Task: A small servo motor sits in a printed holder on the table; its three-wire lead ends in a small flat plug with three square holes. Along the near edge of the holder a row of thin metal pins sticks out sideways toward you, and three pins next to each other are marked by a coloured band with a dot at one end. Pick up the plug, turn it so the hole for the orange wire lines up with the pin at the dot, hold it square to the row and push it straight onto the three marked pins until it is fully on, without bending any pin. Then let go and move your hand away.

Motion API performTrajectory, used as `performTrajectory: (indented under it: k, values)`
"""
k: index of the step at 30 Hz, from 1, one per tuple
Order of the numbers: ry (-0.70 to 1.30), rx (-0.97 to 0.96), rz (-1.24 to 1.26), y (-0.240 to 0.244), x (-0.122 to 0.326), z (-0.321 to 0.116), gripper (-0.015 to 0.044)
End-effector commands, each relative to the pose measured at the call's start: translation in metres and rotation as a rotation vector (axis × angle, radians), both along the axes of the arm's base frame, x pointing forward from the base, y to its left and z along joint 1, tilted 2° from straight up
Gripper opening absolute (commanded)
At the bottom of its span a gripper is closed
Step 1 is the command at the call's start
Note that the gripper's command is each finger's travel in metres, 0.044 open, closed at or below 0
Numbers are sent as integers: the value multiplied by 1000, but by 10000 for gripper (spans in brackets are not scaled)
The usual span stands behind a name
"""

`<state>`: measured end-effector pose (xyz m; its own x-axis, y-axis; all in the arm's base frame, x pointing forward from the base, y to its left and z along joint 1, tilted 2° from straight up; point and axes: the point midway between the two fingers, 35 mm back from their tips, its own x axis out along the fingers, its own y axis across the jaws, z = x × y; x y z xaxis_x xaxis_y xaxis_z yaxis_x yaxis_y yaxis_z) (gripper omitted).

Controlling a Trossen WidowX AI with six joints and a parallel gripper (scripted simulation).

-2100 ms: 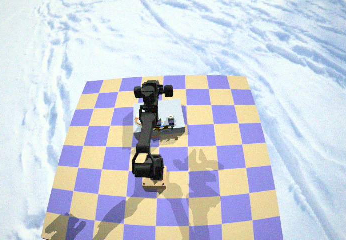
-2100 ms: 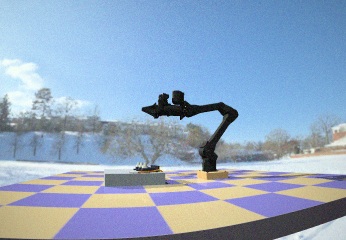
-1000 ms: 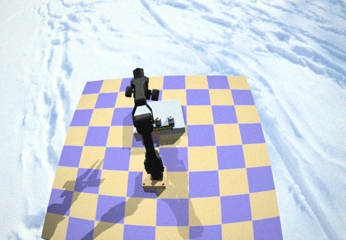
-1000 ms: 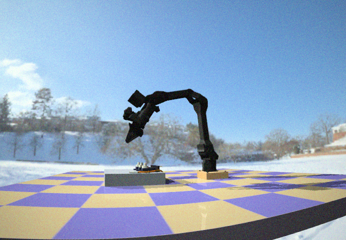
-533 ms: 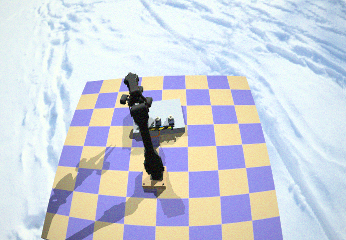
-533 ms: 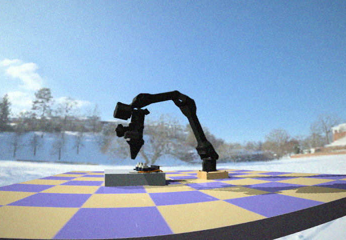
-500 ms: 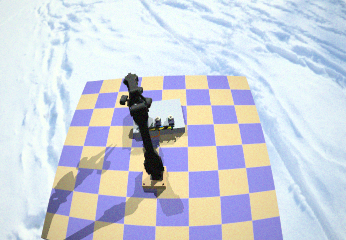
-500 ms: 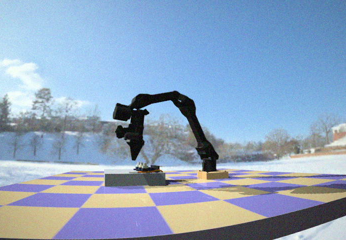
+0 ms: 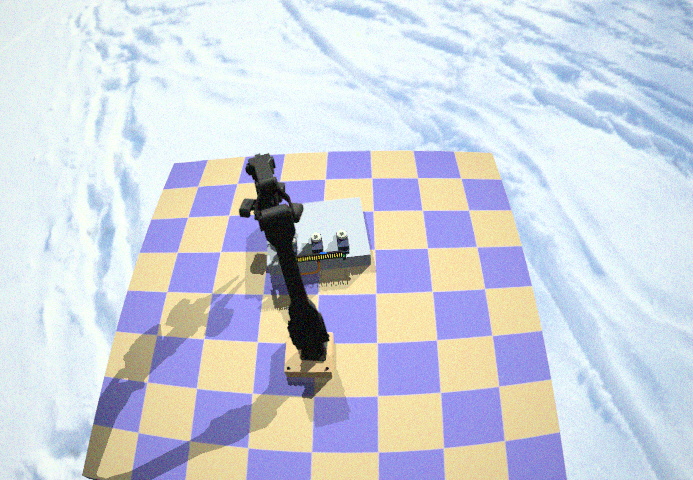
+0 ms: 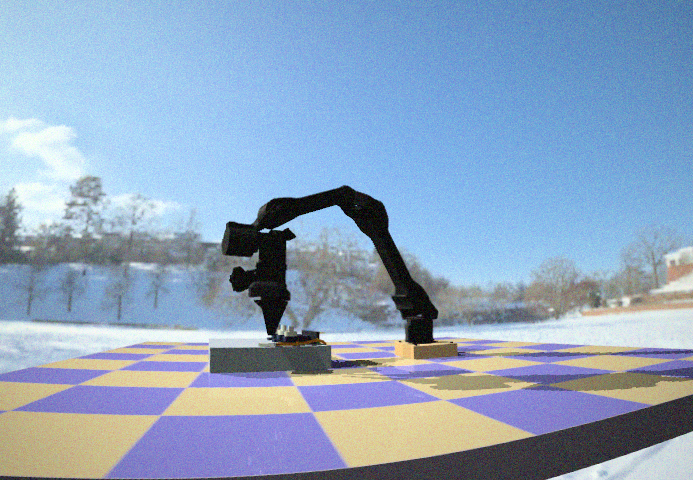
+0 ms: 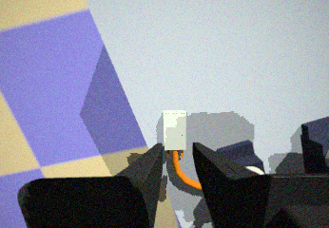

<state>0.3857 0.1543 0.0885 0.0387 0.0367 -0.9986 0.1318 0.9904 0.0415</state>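
Observation:
The small white plug (image 11: 174,130) lies flat on the grey holder (image 11: 248,62) (image 9: 335,217) (image 10: 256,357), near its left edge, with an orange wire (image 11: 183,173) curving away from its near end. My gripper (image 11: 177,148) (image 10: 272,331) points straight down just above the plug. Its fingers stand partly apart with nothing between them; the plug shows just beyond their tips. Dark blue servos (image 11: 324,138) (image 9: 342,240) stand to the right. The yellow pin row (image 9: 319,256) runs along the holder's near edge. In the top view the arm and the gripper hide the plug.
The holder sits on a purple and tan chequered table (image 9: 443,339) (image 10: 358,396). The arm's base stands on a tan block (image 9: 308,367) (image 10: 425,349) in front of the holder. A second servo (image 9: 316,242) (image 11: 241,152) stands close beside the fingers.

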Motion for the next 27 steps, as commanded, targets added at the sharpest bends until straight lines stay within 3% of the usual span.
performTrajectory:
  k: [1,14,17,27]
  values:
    - [2,4,-3,1,0,-6,115]
    - [2,4,-3,2,0,-20,115]
    - [2,4,-3,2,0,-20,36]
    - [2,4,-3,2,1,-8,0]
